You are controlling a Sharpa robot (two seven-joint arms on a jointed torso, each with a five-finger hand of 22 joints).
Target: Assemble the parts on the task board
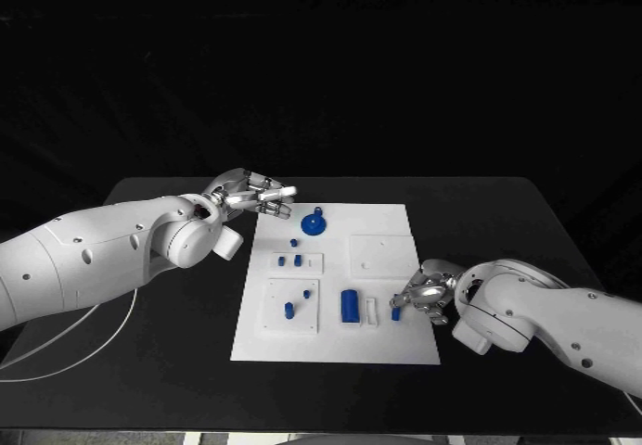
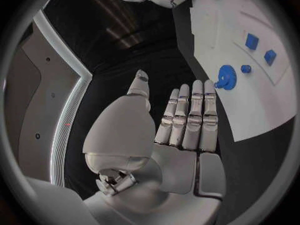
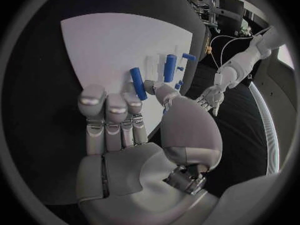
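A: Nearest first, R side?
B: Right hand point(image 1: 426, 298) sits at the board's near right edge, over the white board point(image 1: 381, 348). Fingers bent, tips toward a small upright blue peg point(image 1: 396, 313). In the wrist view that peg point(image 3: 138, 83) is pinched between the thumb and fingertips point(image 3: 106, 105). Nothing clamped in the palm; it's pinching, not open.

A: What else is close to it?
B: Blue cylinder point(image 1: 349, 305) just left of the peg, w/ a white bar point(image 1: 371, 305) between them. Further left, a raised white square point(image 1: 293, 308) w/ small blue pieces on it.

A: Mid board?
B: Smaller raised plate point(image 1: 299, 262) holding two blue blocks point(image 1: 289, 261). Blank raised square point(image 1: 381, 254) to its right.

A: Far end?
B: Blue gear point(image 1: 314, 223) near the far left corner. Left hand point(image 1: 254, 197) hovers just beside it, off the board's far left corner. Wrist view: fingers point(image 2: 190, 116) straight, side by side, thumb apart, holding nothing; gear point(image 2: 226, 77) just past the tips, not touching.
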